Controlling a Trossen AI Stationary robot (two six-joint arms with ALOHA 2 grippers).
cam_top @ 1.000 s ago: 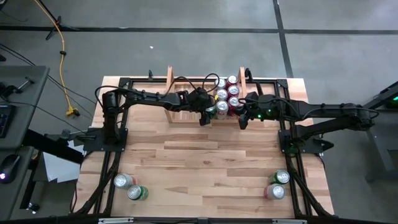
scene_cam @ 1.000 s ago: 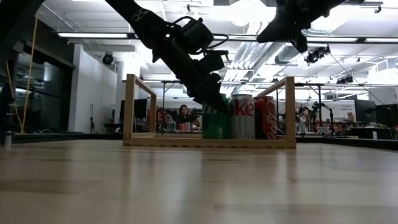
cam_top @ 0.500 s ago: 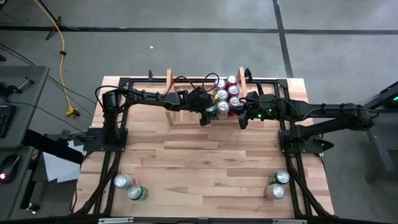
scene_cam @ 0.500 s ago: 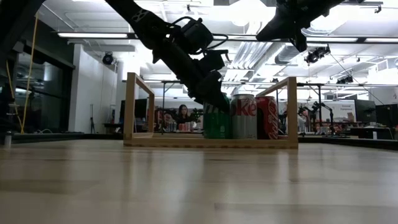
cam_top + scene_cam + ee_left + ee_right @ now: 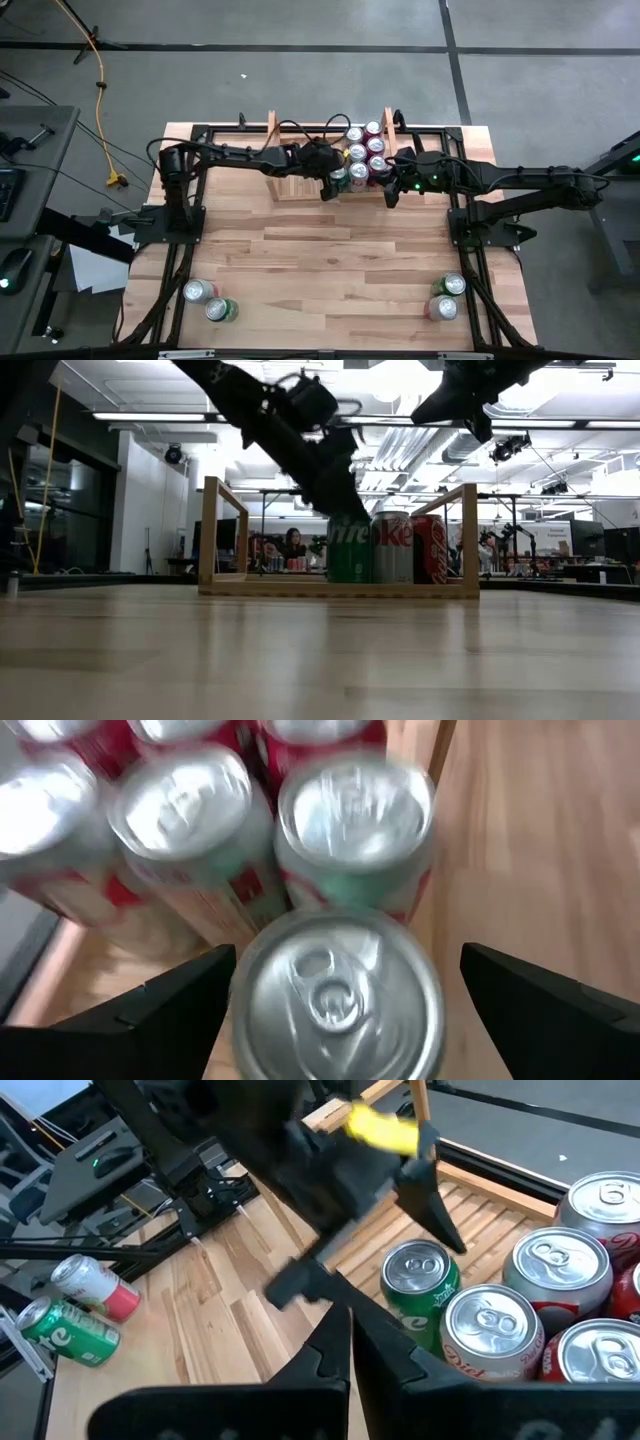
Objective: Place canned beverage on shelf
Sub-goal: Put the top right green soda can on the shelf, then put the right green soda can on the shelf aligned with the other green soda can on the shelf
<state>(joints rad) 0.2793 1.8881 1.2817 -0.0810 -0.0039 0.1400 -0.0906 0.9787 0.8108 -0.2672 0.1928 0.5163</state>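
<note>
The left gripper is hovering over the near edge of the shelf, its fingers spread wide on either side of a green can without gripping it. That can is standing upright on the slatted base, at the left end of the near row, touching a silver can on its right; a red can is standing next, against the right side board. In the left wrist view the green can's silver top is sitting between the two dark fingers, with more cans packed close behind it. The left half of the shelf is showing bare slats. The right gripper is waiting just beside the shelf's right board, near the front, with its fingers pressed together and holding nothing. Well apart from the shelf, two cans are standing near the table's near left corner, and two more are standing near its near right corner.
</note>
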